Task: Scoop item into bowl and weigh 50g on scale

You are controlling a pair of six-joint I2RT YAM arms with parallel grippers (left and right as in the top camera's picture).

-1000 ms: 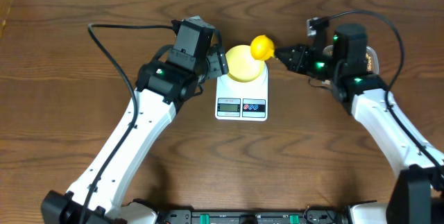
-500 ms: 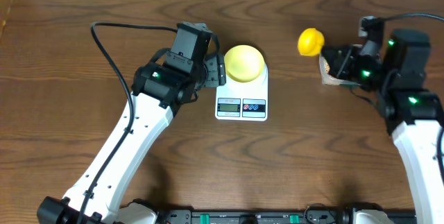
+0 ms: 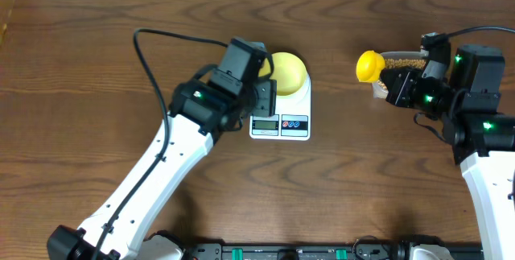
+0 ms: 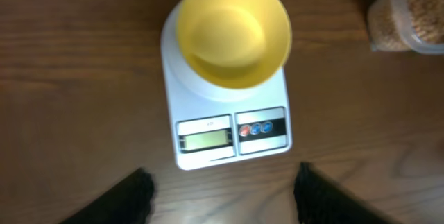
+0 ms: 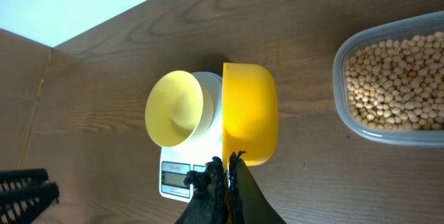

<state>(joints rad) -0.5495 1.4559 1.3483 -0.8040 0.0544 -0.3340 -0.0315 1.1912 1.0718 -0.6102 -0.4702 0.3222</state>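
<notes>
Pale yellow-green bowl (image 4: 232, 30) is seated on the scale (image 4: 260, 148), toward the far edge of the table (image 3: 80, 51). The left gripper (image 4: 222, 182) is spread and empty; the yellow scoop (image 5: 250, 113) is clenched by the right gripper (image 5: 223, 168).

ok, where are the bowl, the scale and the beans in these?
bowl (image 4: 232, 30): left wrist view, bare inner floor.
scale (image 4: 203, 139): left wrist view, its grey display.
beans (image 5: 399, 78): right wrist view, middle of the visible pile.
</notes>
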